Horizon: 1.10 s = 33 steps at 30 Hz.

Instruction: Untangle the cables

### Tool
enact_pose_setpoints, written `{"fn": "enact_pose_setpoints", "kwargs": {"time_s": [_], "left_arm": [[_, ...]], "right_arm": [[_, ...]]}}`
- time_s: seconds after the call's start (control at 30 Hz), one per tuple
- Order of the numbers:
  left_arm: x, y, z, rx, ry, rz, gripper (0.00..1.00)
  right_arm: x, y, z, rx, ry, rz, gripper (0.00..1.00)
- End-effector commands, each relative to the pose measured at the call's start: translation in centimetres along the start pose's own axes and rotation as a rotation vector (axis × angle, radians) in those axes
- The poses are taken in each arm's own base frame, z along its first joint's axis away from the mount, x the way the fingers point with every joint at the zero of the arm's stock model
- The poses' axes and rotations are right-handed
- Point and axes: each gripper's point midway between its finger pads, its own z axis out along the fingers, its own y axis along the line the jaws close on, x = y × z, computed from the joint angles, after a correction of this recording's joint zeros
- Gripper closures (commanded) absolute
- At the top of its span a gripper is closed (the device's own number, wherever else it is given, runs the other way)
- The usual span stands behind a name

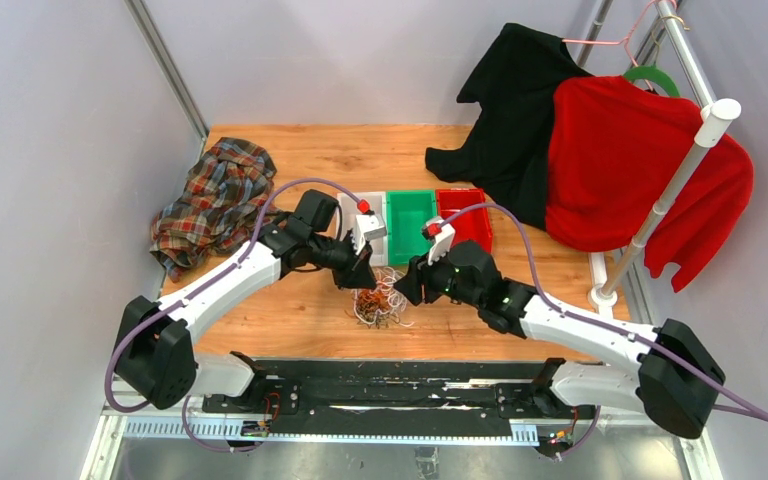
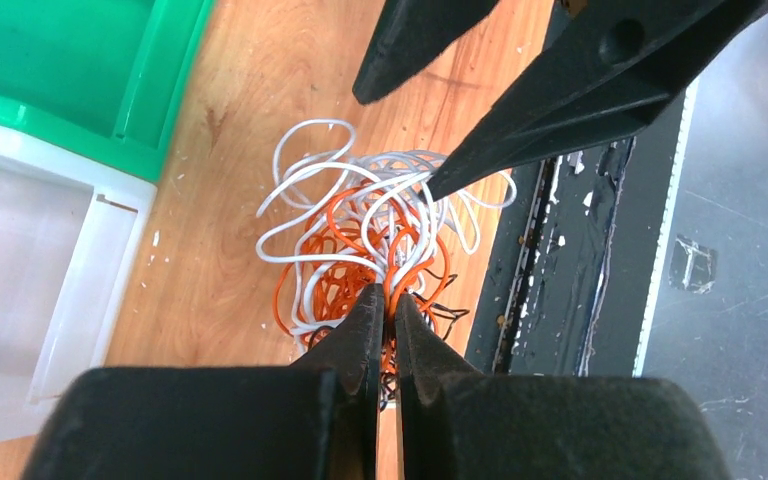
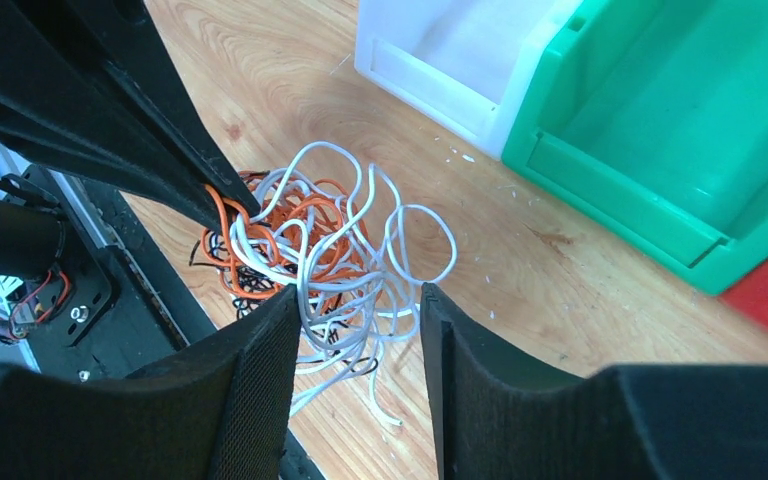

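The cables [image 1: 380, 303] hang in one knotted bundle of thin orange, white and black strands from my left gripper, above the wooden table, near its front edge. My left gripper [image 2: 385, 292] is shut on orange strands at the top of the cables [image 2: 360, 225]. In the top view the left gripper [image 1: 360, 275] sits at the bundle's upper left. The right gripper [image 1: 407, 285] is on the bundle's right. Its jaws are open, and loose white loops of the cables [image 3: 310, 240] hang between the right gripper [image 3: 358, 290] fingers without being clamped.
A white bin [image 1: 372, 208], a green bin [image 1: 410, 225] and a red bin [image 1: 465, 215] stand in a row behind the bundle. A plaid shirt [image 1: 210, 200] lies at the left. A black garment [image 1: 520, 110] and a red sweater [image 1: 630, 160] hang on the rack [image 1: 675, 180] at the right.
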Motion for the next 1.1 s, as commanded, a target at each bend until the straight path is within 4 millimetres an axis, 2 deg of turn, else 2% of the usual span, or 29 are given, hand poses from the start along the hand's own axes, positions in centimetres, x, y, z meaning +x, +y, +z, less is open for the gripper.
{"fn": "enact_pose_setpoints", "kwargs": {"time_s": [0.0, 0.1, 0.23, 0.27, 0.5, 0.63, 0.77, 0.87, 0.93, 0.97, 1.07], "left_arm": [[-1.2, -0.6, -0.8, -0.002, -0.020, 0.010, 0.97], [-1.0, -0.7, -1.1, -0.006, -0.009, 0.023, 0.98], [0.5, 0.0, -1.5, -0.054, 0.044, 0.058, 0.99], [1.0, 0.4, -1.6, -0.080, 0.060, 0.071, 0.99], [4.8, 4.6, -3.3, -0.324, 0.199, 0.175, 0.99], [6.2, 5.3, -4.0, -0.371, 0.245, 0.221, 0.99], [6.5, 5.0, -4.2, -0.369, 0.249, 0.221, 0.98], [6.6, 5.0, -4.4, -0.374, 0.249, 0.226, 0.99], [7.4, 4.9, -4.5, -0.367, 0.271, 0.241, 0.92], [7.5, 4.8, -4.5, -0.362, 0.277, 0.247, 0.89], [6.8, 4.5, -4.8, -0.363, 0.254, 0.243, 0.92]], "right_arm": [[-0.9, 1.0, 1.3, -0.021, -0.030, -0.007, 0.58], [-0.9, 0.8, 1.4, -0.011, -0.035, 0.001, 0.75], [-1.1, -0.1, 0.5, 0.043, -0.038, -0.017, 0.98], [-1.2, -0.5, 0.1, 0.066, -0.040, -0.024, 0.99], [-2.9, -4.0, -3.7, 0.247, -0.125, -0.058, 0.99], [-5.5, -5.0, -6.4, 0.300, -0.236, -0.055, 0.99], [-8.4, -5.1, -8.7, 0.332, -0.302, -0.077, 0.99], [-11.5, -5.2, -10.9, 0.369, -0.374, -0.087, 0.99], [-13.2, -4.8, -12.1, 0.356, -0.417, -0.089, 0.99], [-13.8, -4.6, -12.4, 0.348, -0.424, -0.094, 0.99], [-14.3, -3.1, -11.8, 0.275, -0.381, -0.119, 0.99]]}}
